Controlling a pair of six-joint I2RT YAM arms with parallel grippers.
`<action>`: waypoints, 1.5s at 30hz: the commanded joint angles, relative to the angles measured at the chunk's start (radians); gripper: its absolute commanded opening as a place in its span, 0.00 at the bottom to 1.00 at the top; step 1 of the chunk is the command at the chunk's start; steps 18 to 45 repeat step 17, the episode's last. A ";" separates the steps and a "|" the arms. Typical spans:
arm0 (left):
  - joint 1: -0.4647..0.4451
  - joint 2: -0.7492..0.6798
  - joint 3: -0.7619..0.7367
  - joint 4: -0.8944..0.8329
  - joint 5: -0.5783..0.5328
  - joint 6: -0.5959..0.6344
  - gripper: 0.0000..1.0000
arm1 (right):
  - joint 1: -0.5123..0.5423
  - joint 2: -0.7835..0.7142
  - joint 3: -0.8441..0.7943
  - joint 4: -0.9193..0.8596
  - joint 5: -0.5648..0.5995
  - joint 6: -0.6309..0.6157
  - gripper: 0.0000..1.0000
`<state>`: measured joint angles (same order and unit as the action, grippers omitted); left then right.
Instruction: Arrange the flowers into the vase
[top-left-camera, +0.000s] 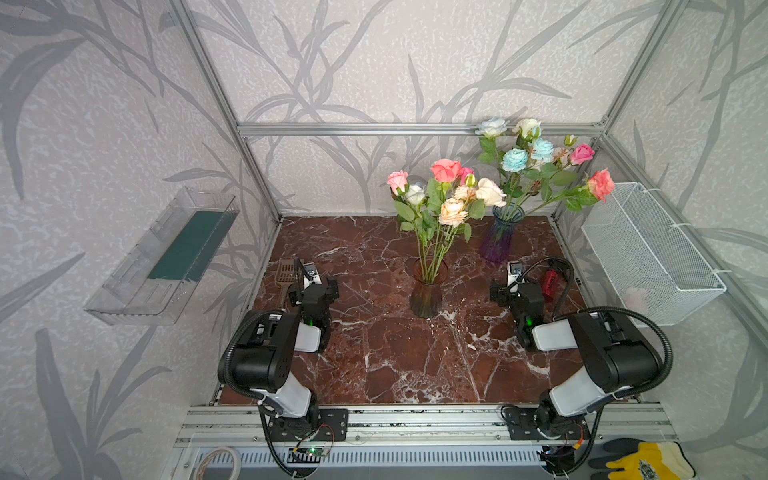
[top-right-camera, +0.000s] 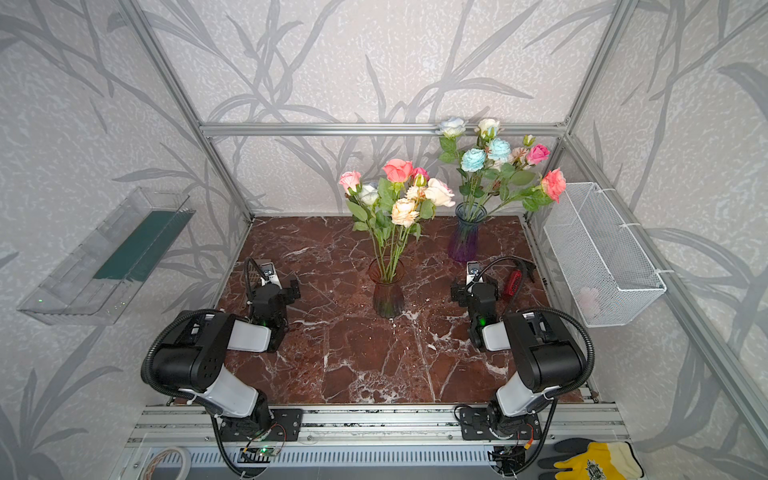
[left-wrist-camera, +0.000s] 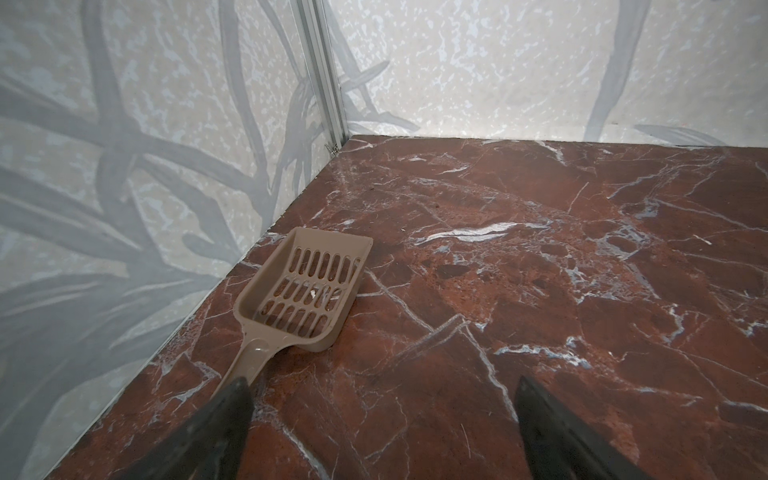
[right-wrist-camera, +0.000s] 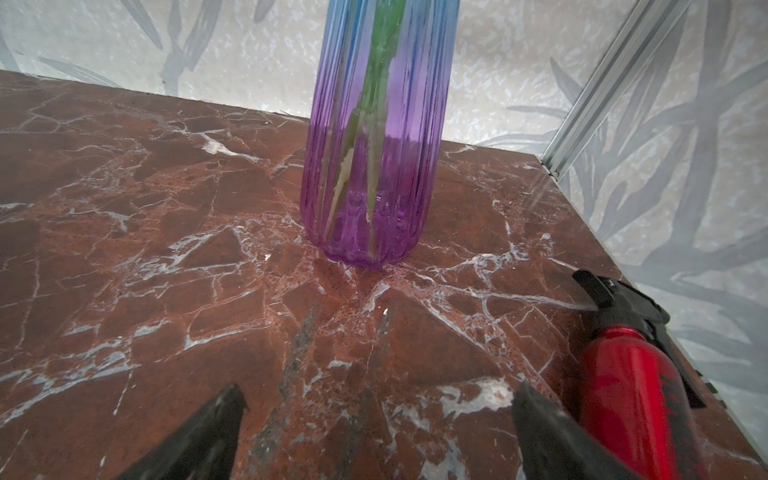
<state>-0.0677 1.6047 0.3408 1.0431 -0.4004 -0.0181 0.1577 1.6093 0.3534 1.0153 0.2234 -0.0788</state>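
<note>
Left tool (left-wrist-camera: 382, 382) and right tool (right-wrist-camera: 378, 387) gape empty; two vases (top-left-camera: 426, 296) (top-left-camera: 497, 243) hold the flowers (top-left-camera: 446, 170).

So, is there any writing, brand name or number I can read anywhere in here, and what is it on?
Nothing here can actually be read.
Yellow glove: a dark emblem, too small to make out.
Red bottle: dark marks on its side, too blurred.
</note>
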 joint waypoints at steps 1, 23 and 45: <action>0.003 -0.015 0.008 0.001 -0.015 -0.004 0.99 | -0.003 -0.015 0.007 0.007 0.002 0.005 0.99; 0.006 -0.015 0.014 -0.012 -0.011 -0.008 0.99 | -0.003 -0.016 0.007 0.008 0.003 0.006 0.99; 0.006 -0.015 0.014 -0.012 -0.011 -0.008 0.99 | -0.003 -0.016 0.007 0.008 0.003 0.006 0.99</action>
